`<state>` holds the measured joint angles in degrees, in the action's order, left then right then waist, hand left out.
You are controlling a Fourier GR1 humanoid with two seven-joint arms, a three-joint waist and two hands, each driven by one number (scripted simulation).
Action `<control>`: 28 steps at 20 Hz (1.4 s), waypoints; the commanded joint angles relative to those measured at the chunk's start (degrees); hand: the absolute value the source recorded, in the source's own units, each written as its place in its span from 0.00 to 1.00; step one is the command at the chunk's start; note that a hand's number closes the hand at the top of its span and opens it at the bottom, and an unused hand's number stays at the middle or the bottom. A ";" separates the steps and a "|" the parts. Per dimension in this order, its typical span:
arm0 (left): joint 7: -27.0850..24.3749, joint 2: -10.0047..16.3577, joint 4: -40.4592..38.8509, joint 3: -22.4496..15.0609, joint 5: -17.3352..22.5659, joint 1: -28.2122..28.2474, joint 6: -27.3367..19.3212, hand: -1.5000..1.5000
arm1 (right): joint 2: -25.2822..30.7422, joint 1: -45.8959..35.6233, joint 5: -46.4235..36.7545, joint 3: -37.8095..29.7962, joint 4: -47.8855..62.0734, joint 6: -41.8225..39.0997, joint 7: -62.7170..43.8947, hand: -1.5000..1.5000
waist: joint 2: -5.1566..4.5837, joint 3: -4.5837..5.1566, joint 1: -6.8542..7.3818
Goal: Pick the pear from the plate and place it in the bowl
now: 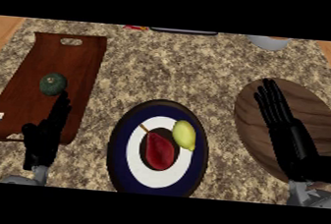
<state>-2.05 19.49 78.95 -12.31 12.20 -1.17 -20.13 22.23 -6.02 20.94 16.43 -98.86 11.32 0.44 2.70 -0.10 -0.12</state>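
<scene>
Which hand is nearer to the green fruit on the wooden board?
Left. The left hand lies just below the green fruit; the right hand is far right, over the bowl.

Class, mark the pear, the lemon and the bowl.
pear (160, 151), head view, middle of its red body.
lemon (185, 134), head view, middle of its yellow skin.
bowl (319, 121), head view, bare wood near its right rim.

A speckled stone counter (200, 72) carries a round plate (120, 147) with dark and white rings. Left of the plate lies a long wooden board (67, 64). Right of the plate sits a wooden bowl (320, 121). Far beyond the plate, a grey vessel (270, 42) is partly out of view.
</scene>
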 commanded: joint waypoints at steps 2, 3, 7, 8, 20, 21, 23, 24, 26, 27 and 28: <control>-1.37 0.33 2.63 -0.97 -3.19 -4.80 -1.01 0.50 | 0.21 -10.81 1.80 4.56 1.11 -12.19 2.26 1.00 | -2.91 -0.04 2.93; -1.13 2.70 2.73 -0.09 -3.69 -7.01 0.01 0.50 | 0.28 -13.45 1.62 8.24 -1.09 -16.04 1.96 1.00 | -2.93 -0.06 4.48; -0.91 3.45 3.93 -0.81 -4.56 -9.19 0.74 0.50 | 8.63 -24.62 -14.98 4.54 -2.33 -16.13 9.29 1.00 | -1.13 0.32 4.20; 1.22 4.66 5.28 -0.97 -5.77 -13.11 0.93 0.50 | -0.43 -26.13 -11.11 5.18 7.43 -15.32 13.87 1.00 | -3.84 -0.16 5.40; 5.96 5.14 5.75 -0.20 -7.20 -14.93 0.21 0.50 | 9.13 -41.20 -22.20 8.49 23.21 -40.98 42.76 0.00 | -3.33 0.07 2.96; 6.66 5.87 6.66 0.24 -6.85 -14.08 0.61 0.50 | 8.91 -40.90 -25.75 11.28 21.66 -39.43 41.53 0.00 | -3.04 0.09 2.61; 6.71 6.59 5.38 1.97 -6.29 -14.33 1.13 0.50 | 7.38 -41.42 -29.74 14.61 17.93 -37.12 39.02 0.00 | -2.77 0.13 1.41; 7.50 5.27 4.98 0.74 -7.68 -15.38 -0.33 0.50 | 8.61 -43.45 -32.19 15.46 17.26 -36.80 36.98 0.00 | -2.72 0.14 1.12; 8.45 5.62 7.35 0.47 -8.48 -14.29 -0.74 0.50 | 6.68 -45.02 -37.06 17.38 18.50 -34.19 34.88 0.00 | -2.66 0.13 1.52; 8.94 6.16 8.57 0.93 -7.41 -13.30 0.21 0.50 | 5.73 -46.50 -37.49 18.61 15.53 -35.16 29.96 0.00 | -2.35 0.17 1.32; 10.68 5.22 10.78 -0.77 -9.18 -12.97 -1.58 0.50 | 7.18 -45.56 -39.11 20.02 13.00 -36.07 29.43 0.00 | -2.13 0.12 0.85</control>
<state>6.61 25.17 86.60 -12.01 4.34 -15.60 -20.48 29.31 -49.25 -11.80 32.52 -82.06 -24.30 34.32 0.05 0.00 1.51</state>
